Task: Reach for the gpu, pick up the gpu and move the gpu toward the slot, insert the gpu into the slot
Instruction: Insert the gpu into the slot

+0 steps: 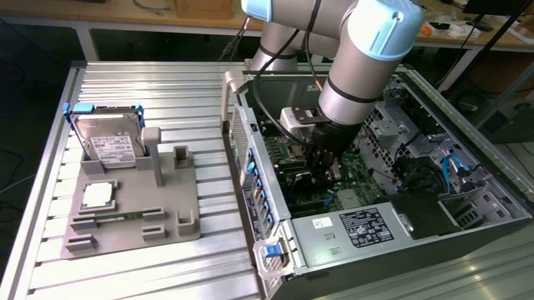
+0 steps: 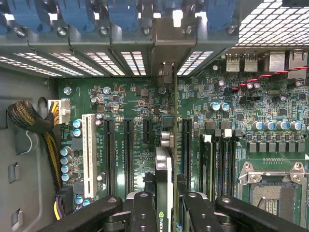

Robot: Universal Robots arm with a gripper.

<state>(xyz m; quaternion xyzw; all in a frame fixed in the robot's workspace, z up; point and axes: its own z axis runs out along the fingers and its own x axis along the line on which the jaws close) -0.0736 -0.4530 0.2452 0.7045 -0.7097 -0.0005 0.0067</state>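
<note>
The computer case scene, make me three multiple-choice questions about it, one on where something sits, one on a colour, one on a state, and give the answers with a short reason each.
1. Where is the hard drive?
A. Standing in the grey holder outside the case
B. Lying on the motherboard
C. Clamped by the robot

2. What colour is the longest expansion connector on the motherboard?
A. Red
B. White
C. Yellow

3. What is the state of the gpu?
A. Lying on the table
B. Resting in the grey holder
C. Held edge-on in the hand above the motherboard

Answers: A, the exterior view shows the drive upright in the holder on that view's left, apart from the case. B, the wrist view shows it white among black slots. C, the hand's fingers flank the card above the slot area.
</note>
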